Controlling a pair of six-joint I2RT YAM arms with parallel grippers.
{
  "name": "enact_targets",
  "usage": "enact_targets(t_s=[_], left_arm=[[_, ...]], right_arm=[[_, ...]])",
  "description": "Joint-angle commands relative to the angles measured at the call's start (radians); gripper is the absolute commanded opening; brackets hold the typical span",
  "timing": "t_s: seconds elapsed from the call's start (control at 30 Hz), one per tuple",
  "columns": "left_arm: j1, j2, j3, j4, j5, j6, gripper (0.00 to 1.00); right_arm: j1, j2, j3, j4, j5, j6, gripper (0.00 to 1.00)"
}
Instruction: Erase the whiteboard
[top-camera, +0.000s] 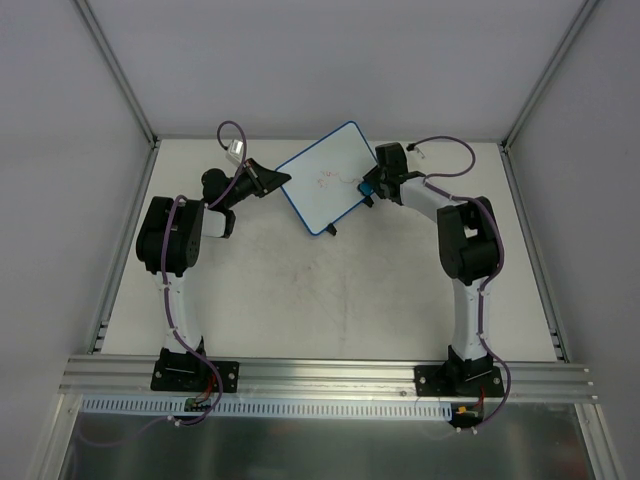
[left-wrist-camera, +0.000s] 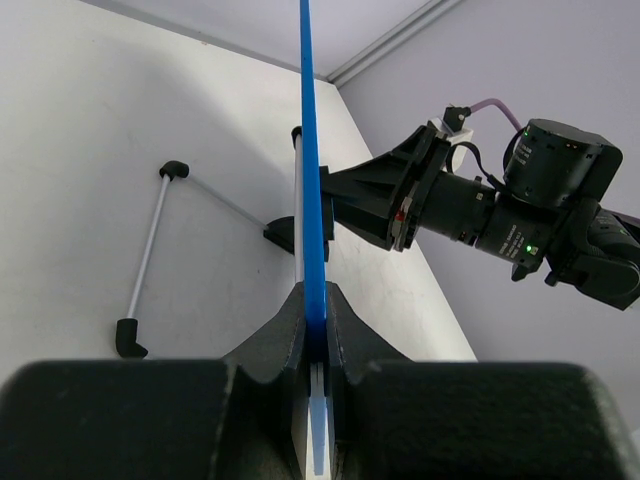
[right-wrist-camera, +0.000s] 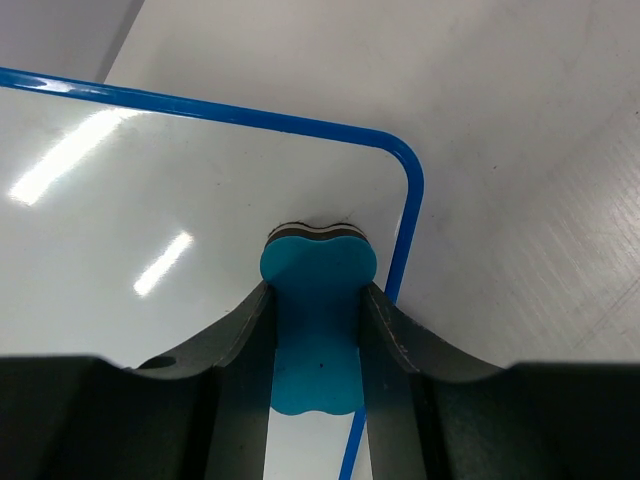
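Right wrist view: the right end effector (right-wrist-camera: 318, 290) clamps a blue eraser (right-wrist-camera: 316, 345), its felt apparently against the whiteboard (right-wrist-camera: 150, 200) beside a rounded corner. From above, the left end effector (top-camera: 268, 180) pinches the board's left edge at upper centre of the frame. Faint red scribbles (top-camera: 328, 180) show mid-board. Wiping looks under way, and the next stroke likely calls for sliding the eraser left across them.
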Motion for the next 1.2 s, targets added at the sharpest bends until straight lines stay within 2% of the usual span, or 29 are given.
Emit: enact_targets(t_s=[0.0,0.27,0.4,0.6,0.83,1.17], left_arm=[[-0.018,0.001,0.010,0.395,0.083,-0.009,0.00],[-0.018,0.006,0.013,0.395,0.084,-0.011,0.00],[-0.018,0.006,0.016,0.395,0.087,-0.012,0.00],[-0.018,0.009,0.022,0.394,0.094,-0.015,0.00],[-0.018,0.010,0.022,0.394,0.095,-0.015,0.00],[-0.018,0.004,0.019,0.394,0.097,-0.012,0.00]], right_arm=[[0.020,0.048,-0.013,-0.177,-0.015,-0.009,0.00],[0.066,0.071,0.088,-0.175,0.008,-0.098,0.00],[0.113,0.100,0.194,-0.175,0.031,-0.238,0.00],[0.156,0.146,0.291,-0.133,-0.035,-0.312,0.00],[0.187,0.155,0.314,-0.022,-0.190,-0.414,0.00],[0.242,0.143,0.311,0.059,-0.239,-0.577,0.00]])
